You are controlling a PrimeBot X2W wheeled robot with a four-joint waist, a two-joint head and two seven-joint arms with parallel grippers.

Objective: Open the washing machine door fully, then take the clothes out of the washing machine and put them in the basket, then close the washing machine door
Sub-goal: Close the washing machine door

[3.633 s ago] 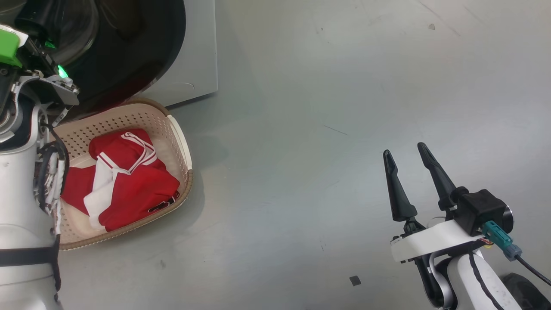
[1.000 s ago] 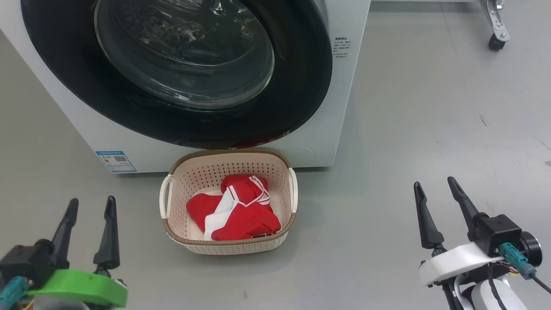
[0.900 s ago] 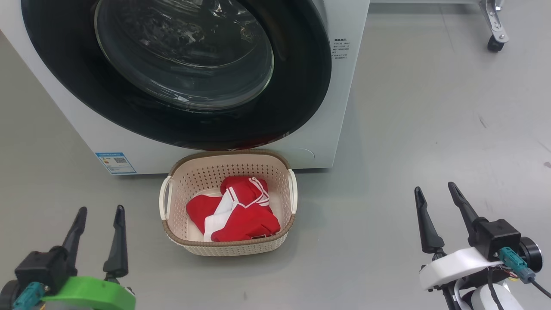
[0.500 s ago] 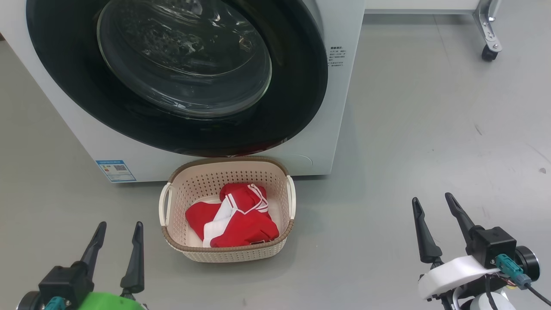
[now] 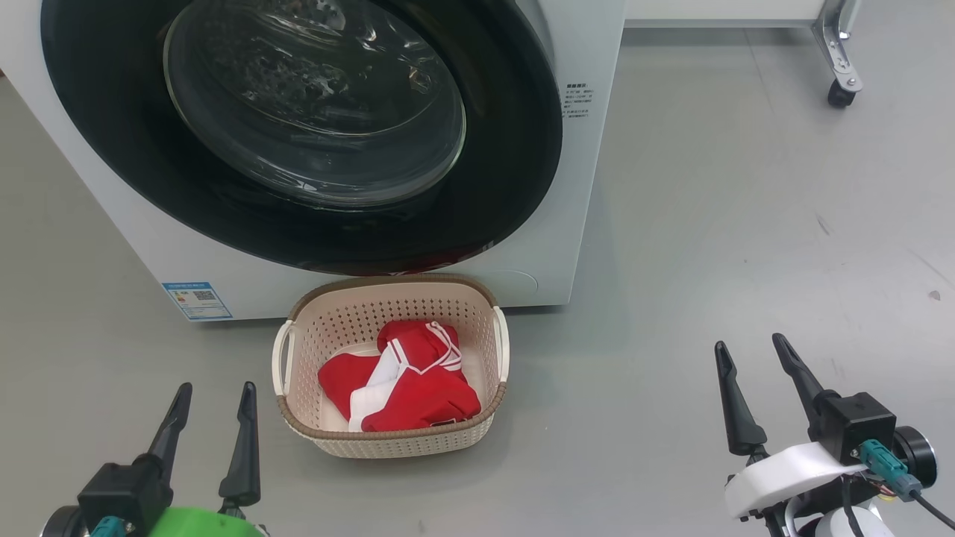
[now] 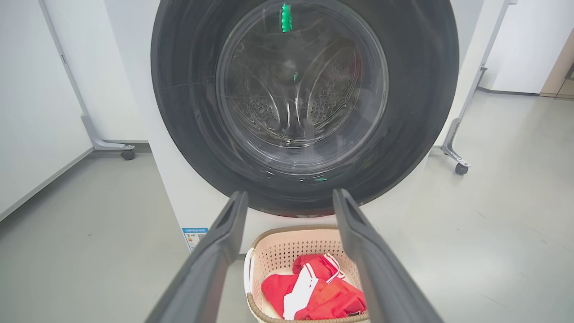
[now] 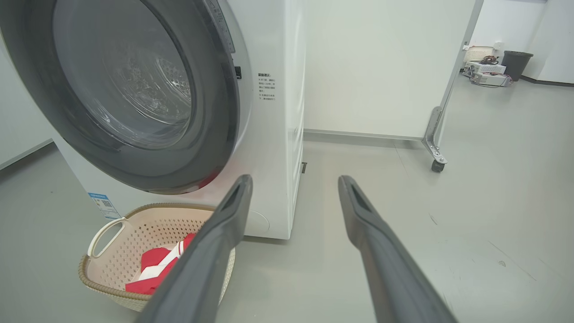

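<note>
The washing machine door point(image 5: 507, 149), glossy black with a clear glass bowl, lies shut flat against the white washing machine point(image 5: 589, 186). Right in front of it on the floor stands the cream basket point(image 5: 388, 440), holding the red clothes point(image 5: 410, 380) with white trim. My left gripper point(image 5: 216, 388) is open and empty, to the basket's left. My right gripper point(image 5: 750, 343) is open and empty, far to the basket's right. The left wrist view faces the door point(image 6: 412, 89) over the basket point(image 6: 287, 231) and clothes point(image 6: 323, 291). The right wrist view shows the door point(image 7: 215, 134) and basket point(image 7: 134, 224) at the left.
A blue label sticker point(image 5: 197, 298) marks the machine's lower left front. A metal leg on a caster point(image 5: 839, 60) stands behind the machine on the right, under a white panel. A dark bin point(image 7: 515, 63) sits far back. Grey floor spreads to the right.
The head camera has swung from the floor beside the machine to face it squarely. Over the last second the left gripper slid rightward and lower in view; the door stays shut.
</note>
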